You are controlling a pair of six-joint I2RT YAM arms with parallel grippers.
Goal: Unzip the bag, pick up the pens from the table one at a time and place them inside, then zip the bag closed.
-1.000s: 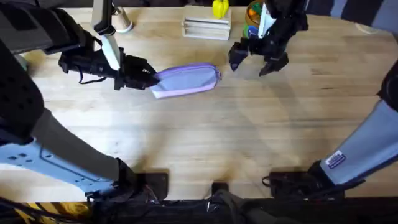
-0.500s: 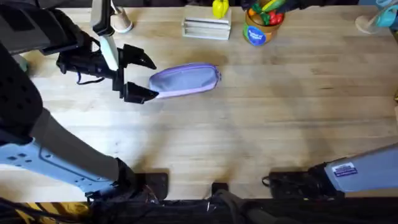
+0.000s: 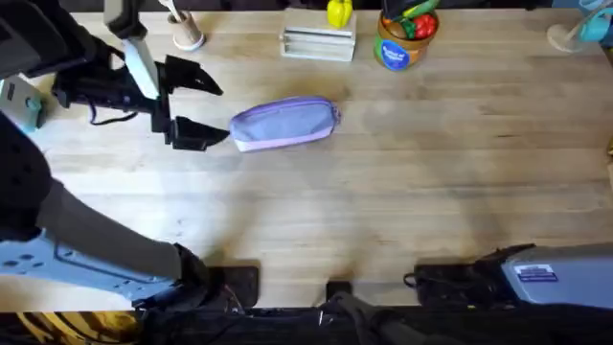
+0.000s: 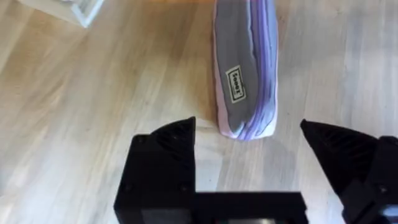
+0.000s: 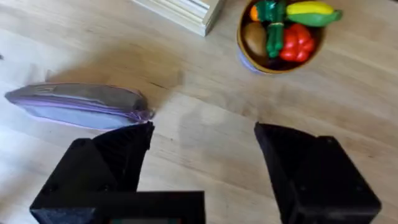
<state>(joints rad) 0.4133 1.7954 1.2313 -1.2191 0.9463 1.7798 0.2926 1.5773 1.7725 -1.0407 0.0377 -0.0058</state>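
- Light wooden table [image 3: 402, 201], seen from overhead.
- Lavender bag [image 3: 285, 124] lies flat on the table's far left half, zipped shut.
- Left gripper [image 3: 206, 110], spread wide, sits just beside the bag's left end, not touching.
- Right gripper [image 5: 202, 146] spread wide above the table, holding nothing.

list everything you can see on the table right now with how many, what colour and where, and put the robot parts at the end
bag: one, lavender-purple, zipped, lying left of the table's centre
bowl of toy vegetables: one, blue and tan bowl, far edge right of centre
small slatted crate: one, whitish, far edge, centre
yellow object: one, in or on the crate
table: one, light wood
left gripper: one, black, open, just left of the bag, apart from it
right gripper: one, black, open, above the table
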